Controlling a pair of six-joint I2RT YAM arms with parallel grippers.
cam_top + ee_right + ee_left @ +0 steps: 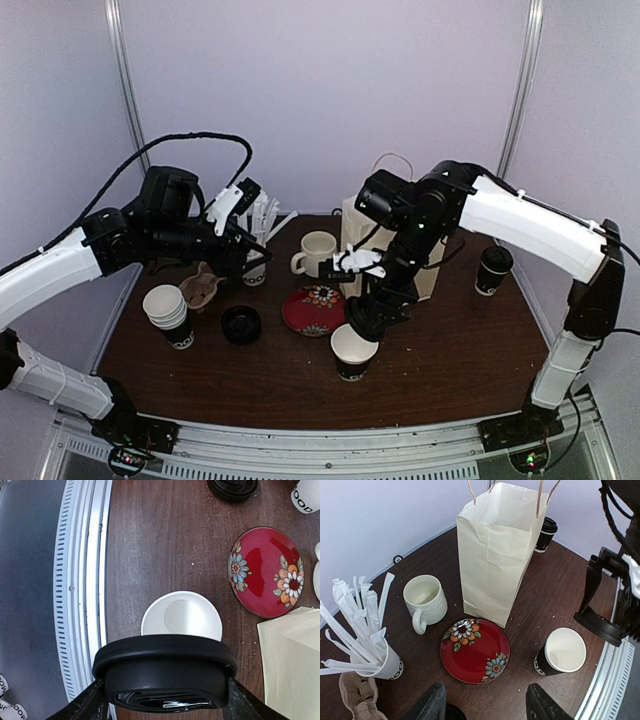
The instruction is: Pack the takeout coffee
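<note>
A thin, springy black lid [165, 672] is pinched across its rim by the right gripper [165, 690], lower centre; below it the open cup [181, 617] looks light and crushable, best taken low; the left gripper [485, 705] is seen parted, empty.

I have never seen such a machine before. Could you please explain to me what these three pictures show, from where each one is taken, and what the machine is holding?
These are two robot arms bolted to a brown table. One picture looks down from above; the other two come from small cameras on each arm's wrist.

The right tool grips a black lid by its sides, just above an open black cup that has no lid. The left tool is open and holds nothing.

Also on the table: a cream paper bag, standing open; a red flowered plate; a cream mug; a white cup full of wrapped straws; a stack of white cups; a second black lid; a brown cardboard piece; and a lidded black cup far right.
</note>
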